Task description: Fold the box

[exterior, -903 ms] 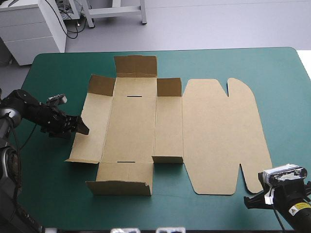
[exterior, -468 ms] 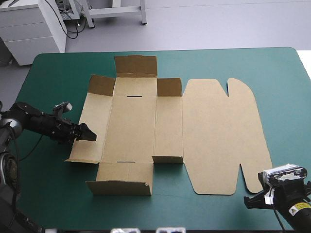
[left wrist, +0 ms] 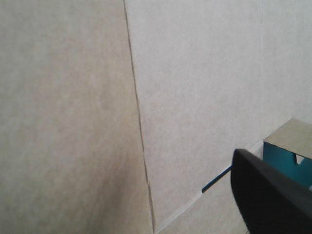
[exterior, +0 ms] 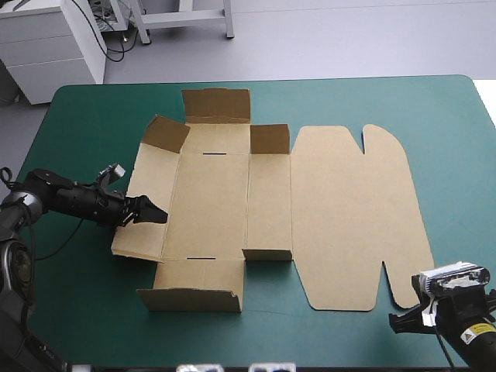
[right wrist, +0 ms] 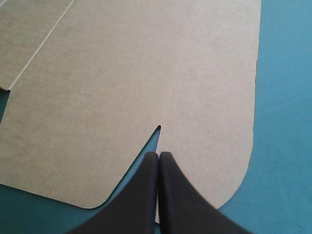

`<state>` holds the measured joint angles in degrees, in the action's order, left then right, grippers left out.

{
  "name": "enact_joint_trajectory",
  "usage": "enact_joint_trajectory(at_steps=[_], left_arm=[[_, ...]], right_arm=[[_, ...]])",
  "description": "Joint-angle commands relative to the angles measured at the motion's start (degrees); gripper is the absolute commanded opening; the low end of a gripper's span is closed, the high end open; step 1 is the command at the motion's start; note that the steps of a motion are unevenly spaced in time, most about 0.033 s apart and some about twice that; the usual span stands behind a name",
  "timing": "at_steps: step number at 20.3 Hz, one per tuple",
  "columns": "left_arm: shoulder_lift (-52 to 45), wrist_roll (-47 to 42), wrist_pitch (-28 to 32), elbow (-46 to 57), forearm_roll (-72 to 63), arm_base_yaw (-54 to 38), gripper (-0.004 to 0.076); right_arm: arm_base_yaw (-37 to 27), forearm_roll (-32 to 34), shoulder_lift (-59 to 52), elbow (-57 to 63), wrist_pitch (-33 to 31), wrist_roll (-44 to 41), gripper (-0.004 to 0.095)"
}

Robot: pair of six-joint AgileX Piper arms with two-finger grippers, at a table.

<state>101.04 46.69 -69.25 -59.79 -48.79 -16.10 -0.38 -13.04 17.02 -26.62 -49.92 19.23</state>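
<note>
The left gripper (exterior: 152, 215) lies low across the outer edge of the left wall panel of the box (exterior: 271, 201). Brown board fills its wrist view, and this gripper is wide open. The panel it reaches over tilts slightly up off the teal-green cover (exterior: 449, 155). The right gripper (right wrist: 159, 156) is closed and empty. Its black fingers (right wrist: 180, 195) meet in a point at the notch in the lid's near edge, close to the cover's near right corner. The box sits unfolded in the middle of the cover, with the lid flat on the right and the base to its left. Short flaps at the far and near ends stand partly upright.
</note>
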Motion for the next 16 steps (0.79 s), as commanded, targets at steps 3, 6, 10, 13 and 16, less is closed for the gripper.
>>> enact_joint_trajectory(at_steps=[3,6,10,13,16], left_arm=[[-0.87,-3.41,1.7,-0.03,-1.06,0.98,0.0426],[-0.87,-7.66,8.51,-0.03,-1.06,0.98,0.0143],[-0.87,-4.73,7.2,-0.23,-1.04,0.98,-0.0008],[-0.87,-4.79,7.76,-0.23,-1.04,0.98,-0.0003],[-0.87,-2.94,5.45,-0.23,-1.42,0.98,0.0]], right_arm=[[0.21,-0.95,0.71,-1.52,3.74,0.11,-0.0019],[0.21,-0.95,0.71,-1.52,3.74,0.11,-0.0019],[0.21,-0.95,0.71,-1.52,3.74,0.11,-0.0019],[0.21,-0.95,0.71,-1.52,3.74,0.11,-0.0019],[0.21,-0.95,0.71,-1.52,3.74,0.11,-0.0019]])
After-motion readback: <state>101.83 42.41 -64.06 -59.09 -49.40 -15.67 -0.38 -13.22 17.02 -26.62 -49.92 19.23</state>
